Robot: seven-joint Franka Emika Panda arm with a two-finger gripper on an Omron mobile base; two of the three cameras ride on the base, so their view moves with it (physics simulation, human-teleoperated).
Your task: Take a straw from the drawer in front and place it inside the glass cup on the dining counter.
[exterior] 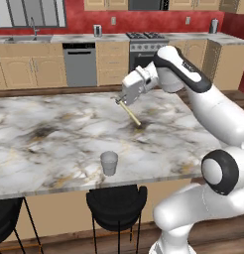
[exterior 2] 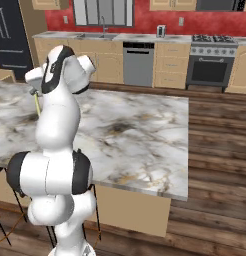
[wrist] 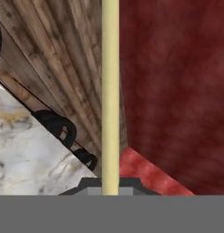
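Observation:
My gripper [exterior: 119, 101] hangs above the middle of the dining counter [exterior: 54, 129], shut on the straw [exterior: 130, 114]. The pale yellow-green straw slants down to the right from the fingers, its lower tip close over the marble. The glass cup [exterior: 109, 162] stands upright near the counter's front edge, well below and slightly left of the gripper, apart from the straw. In the hand view the straw [wrist: 110, 91] runs straight up from between the fingertips [wrist: 93, 184]. In the right base view a short piece of straw [exterior 2: 37, 106] shows beside the arm. The drawer is out of view.
Black stools [exterior: 116, 201] stand under the counter's front edge. Beyond the counter are a dishwasher [exterior: 80, 63], a stove [exterior: 144, 49] and a sink [exterior: 25, 38] along the red back wall. Wooden floor lies to the counter's right [exterior 2: 215, 130].

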